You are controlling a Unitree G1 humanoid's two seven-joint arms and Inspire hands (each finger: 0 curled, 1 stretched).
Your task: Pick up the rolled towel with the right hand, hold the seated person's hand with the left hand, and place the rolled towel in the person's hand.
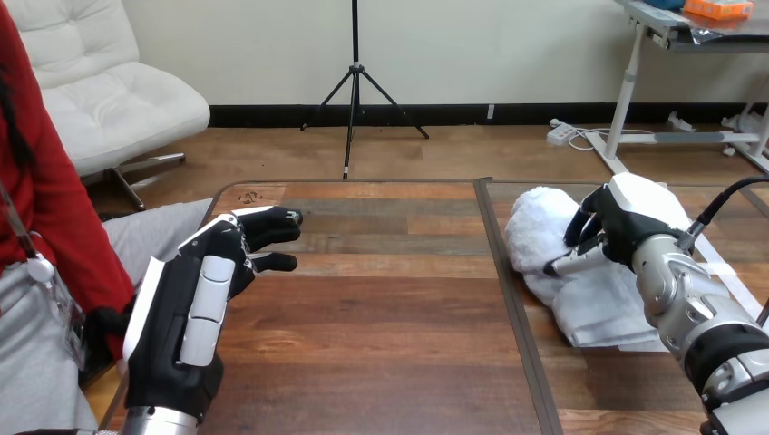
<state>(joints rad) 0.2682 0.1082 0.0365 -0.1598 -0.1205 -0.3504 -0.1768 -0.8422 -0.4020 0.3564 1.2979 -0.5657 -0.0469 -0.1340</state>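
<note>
1. The rolled towel (535,231) is white and fluffy. It lies on the wooden worktop (381,299) in the right part of the frame, right of the dark seam (508,281) that runs from the far edge towards the bottom of the frame.
2. The towel's thick bundled end points to the upper left. A flatter, looser part spreads towards the lower right, under the right forearm.
3. The right hand (626,217) comes in from the lower right corner and sits on top of the towel. Its fingers (580,249) are curled down round the bundled part and grip it. The towel rests on the worktop.
4. The left hand (181,317) rises from the bottom left of the frame, over the worktop's left edge. Its back shows, and its fingers are nearly straight and point to the right. The thumb is held apart below them, and the hand holds nothing.
5. The person (54,217) sits at the left edge of the frame, with an arm just beside the left hand's wrist. I cannot tell whether the two touch.
6. The two robot hands are well apart, with bare worktop between them.
</note>
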